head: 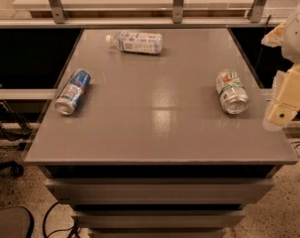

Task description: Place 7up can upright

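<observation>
7up can not upright yet: grasp and set-down are both left to do.
7up can (232, 91) lies on its side near the worktop (159, 133) right edge. The hand (283, 108) hangs just past that edge, apart from the can; it is open. Blue can (73, 91) and plastic bottle (134, 41) sit well apart, leaving the middle free.

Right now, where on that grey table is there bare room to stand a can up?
The widest bare patch is the middle and front strip of the table, between the blue and silver can on the left, the 7up can on the right and the plastic bottle behind. Tightest is the right edge, where the gripper hangs near the 7up can.
</observation>
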`<action>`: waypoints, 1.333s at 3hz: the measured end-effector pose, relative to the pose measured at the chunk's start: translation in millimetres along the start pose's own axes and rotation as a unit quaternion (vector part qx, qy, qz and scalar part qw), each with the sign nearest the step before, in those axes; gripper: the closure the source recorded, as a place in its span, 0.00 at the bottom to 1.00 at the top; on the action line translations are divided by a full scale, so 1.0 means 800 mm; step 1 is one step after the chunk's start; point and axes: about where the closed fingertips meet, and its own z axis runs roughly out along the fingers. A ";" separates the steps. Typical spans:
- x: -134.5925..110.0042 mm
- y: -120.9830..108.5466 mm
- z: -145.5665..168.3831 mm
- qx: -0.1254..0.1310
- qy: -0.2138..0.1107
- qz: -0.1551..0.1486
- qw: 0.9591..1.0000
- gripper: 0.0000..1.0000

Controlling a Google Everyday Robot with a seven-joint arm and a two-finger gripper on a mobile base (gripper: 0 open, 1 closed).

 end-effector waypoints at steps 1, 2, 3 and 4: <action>0.000 0.000 0.000 0.000 0.000 0.000 1.000 0.00; -0.010 -0.019 0.004 0.002 -0.008 0.018 1.000 0.00; -0.025 -0.052 0.017 -0.004 -0.005 0.050 0.999 0.00; -0.041 -0.082 0.036 -0.016 0.008 0.105 0.994 0.00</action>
